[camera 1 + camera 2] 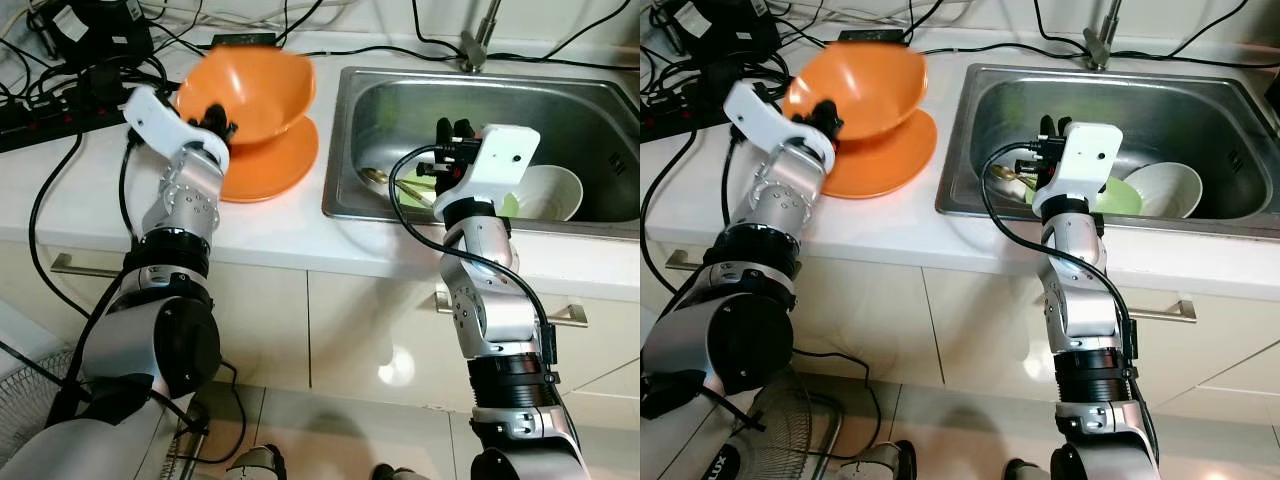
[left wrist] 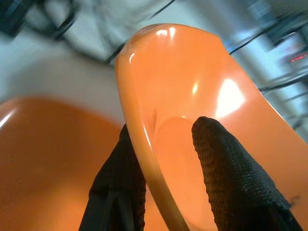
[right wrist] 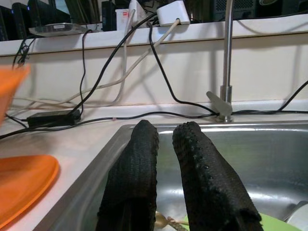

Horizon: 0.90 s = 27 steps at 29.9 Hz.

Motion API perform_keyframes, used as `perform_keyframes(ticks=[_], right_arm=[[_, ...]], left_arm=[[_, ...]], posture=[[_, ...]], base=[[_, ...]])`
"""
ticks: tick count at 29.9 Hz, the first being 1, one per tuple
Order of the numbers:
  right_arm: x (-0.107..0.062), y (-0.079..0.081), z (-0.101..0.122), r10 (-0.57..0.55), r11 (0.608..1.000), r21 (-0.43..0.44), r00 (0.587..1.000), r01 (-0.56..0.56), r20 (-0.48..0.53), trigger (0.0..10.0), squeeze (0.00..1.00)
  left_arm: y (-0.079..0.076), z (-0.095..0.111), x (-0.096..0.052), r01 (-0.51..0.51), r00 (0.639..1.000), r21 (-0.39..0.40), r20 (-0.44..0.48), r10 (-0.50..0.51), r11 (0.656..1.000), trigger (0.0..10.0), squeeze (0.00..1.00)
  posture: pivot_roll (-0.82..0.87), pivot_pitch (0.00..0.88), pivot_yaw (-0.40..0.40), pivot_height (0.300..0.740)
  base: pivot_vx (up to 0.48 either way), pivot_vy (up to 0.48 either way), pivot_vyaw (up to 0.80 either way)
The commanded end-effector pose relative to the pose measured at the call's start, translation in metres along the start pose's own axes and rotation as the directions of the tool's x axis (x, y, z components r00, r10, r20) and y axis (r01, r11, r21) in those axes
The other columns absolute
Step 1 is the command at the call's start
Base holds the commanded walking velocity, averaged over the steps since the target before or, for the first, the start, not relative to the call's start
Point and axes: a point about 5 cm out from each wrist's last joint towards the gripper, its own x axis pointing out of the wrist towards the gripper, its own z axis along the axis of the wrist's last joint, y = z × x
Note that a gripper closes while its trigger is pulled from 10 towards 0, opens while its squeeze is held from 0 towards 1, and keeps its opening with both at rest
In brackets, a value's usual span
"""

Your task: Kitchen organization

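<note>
My left gripper (image 1: 217,122) is shut on the rim of an orange bowl (image 1: 255,90), which it holds tilted just above an orange plate (image 1: 285,165) on the white counter. In the left wrist view one black finger (image 2: 231,178) lies inside the bowl (image 2: 226,106) and the other outside its wall, with the plate (image 2: 43,159) below. My right gripper (image 1: 452,132) hovers slightly open over the steel sink (image 1: 400,100), holding nothing. In the sink lie a white bowl (image 1: 555,190), a green plate (image 1: 1120,197) and a spoon (image 1: 375,176).
Black cables and a power strip (image 1: 45,120) crowd the counter's back left corner. A black adapter (image 1: 240,40) lies behind the orange bowl. The faucet (image 1: 478,35) rises behind the sink. Cabinet doors with handles (image 1: 60,265) run below the counter.
</note>
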Motion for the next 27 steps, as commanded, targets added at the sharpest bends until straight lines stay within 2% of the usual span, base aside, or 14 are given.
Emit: perform_keyframes(ticks=[1, 6, 8, 12, 13, 15, 16, 17, 22, 25, 27], right_arm=[[0.002, -0.001, 0.002, -0.008, 1.000, 0.019, 1.000, 0.007, 0.012, 10.0, 0.00], [0.003, -0.001, 0.003, -0.005, 1.000, 0.022, 1.000, 0.005, 0.014, 10.0, 0.00], [0.004, -0.001, 0.003, 0.001, 1.000, 0.027, 1.000, -0.001, 0.017, 10.0, 0.00], [0.005, 0.000, 0.004, 0.012, 0.999, 0.029, 1.000, -0.012, 0.021, 10.0, 0.00], [0.005, 0.000, 0.004, 0.012, 0.999, 0.029, 1.000, -0.012, 0.021, 10.0, 0.00], [0.005, -0.001, 0.004, 0.015, 0.999, 0.029, 1.000, -0.016, 0.022, 10.0, 0.00], [0.005, -0.001, 0.004, 0.015, 0.999, 0.029, 1.000, -0.016, 0.022, 10.0, 0.00], [0.005, -0.001, 0.003, 0.018, 0.999, 0.032, 1.000, -0.019, 0.020, 10.0, 0.00], [0.006, 0.000, 0.004, 0.035, 0.999, 0.036, 0.999, -0.035, 0.023, 10.0, 0.00], [0.006, 0.000, 0.004, 0.036, 0.999, 0.036, 0.999, -0.037, 0.025, 10.0, 0.00], [0.006, 0.000, 0.004, 0.035, 0.999, 0.038, 0.999, -0.036, 0.026, 10.0, 0.00]], left_arm=[[-0.005, 0.004, -0.001, 0.045, 0.998, 0.006, 0.033, -0.045, 0.999, 10.0, 0.00], [-0.011, 0.005, -0.005, 0.113, 0.991, 0.046, 0.072, -0.116, 0.993, 10.0, 0.00], [-0.017, 0.010, -0.009, 0.199, 0.971, 0.176, 0.094, -0.218, 0.964, 10.0, 0.00], [-0.022, 0.013, -0.013, 0.251, 0.950, 0.356, 0.087, -0.299, 0.900, 10.0, 0.00], [-0.022, 0.013, -0.013, 0.251, 0.950, 0.356, 0.087, -0.299, 0.900, 10.0, 0.00], [-0.023, 0.015, -0.016, 0.264, 0.941, 0.424, 0.085, -0.328, 0.867, 10.0, 0.00], [-0.023, 0.015, -0.016, 0.264, 0.941, 0.424, 0.085, -0.328, 0.867, 10.0, 0.00], [-0.022, 0.017, -0.018, 0.271, 0.935, 0.468, 0.080, -0.346, 0.841, 10.0, 0.00], [-0.019, 0.018, -0.025, 0.309, 0.917, 0.512, 0.064, -0.394, 0.802, 10.0, 0.00], [-0.016, 0.018, -0.025, 0.299, 0.921, 0.522, 0.061, -0.385, 0.799, 10.0, 0.00], [-0.007, 0.021, -0.025, 0.256, 0.938, 0.528, 0.066, -0.340, 0.809, 10.0, 0.00]], posture=[[0.06, 0.045, 0.034, 0.740], [0.06, 0.043, 0.030, 0.740], [0.06, 0.045, 0.030, 0.740], [0.06, 0.042, 0.031, 0.740], [0.06, 0.042, 0.031, 0.740], [0.06, 0.039, 0.031, 0.740], [0.06, 0.039, 0.031, 0.740], [0.06, 0.034, 0.033, 0.740], [0.06, 0.032, 0.033, 0.740], [0.06, 0.032, 0.035, 0.740], [0.06, 0.031, 0.037, 0.740]], base=[[0.000, 0.000, 0.00], [0.000, 0.000, 0.00], [0.000, 0.000, 0.00], [0.000, 0.000, 0.00], [0.000, 0.000, 0.00], [0.000, 0.000, 0.00], [0.000, 0.000, 0.00], [0.000, 0.000, 0.00], [0.000, 0.000, 0.00], [0.000, 0.000, 0.00], [0.000, 0.000, 0.00]])
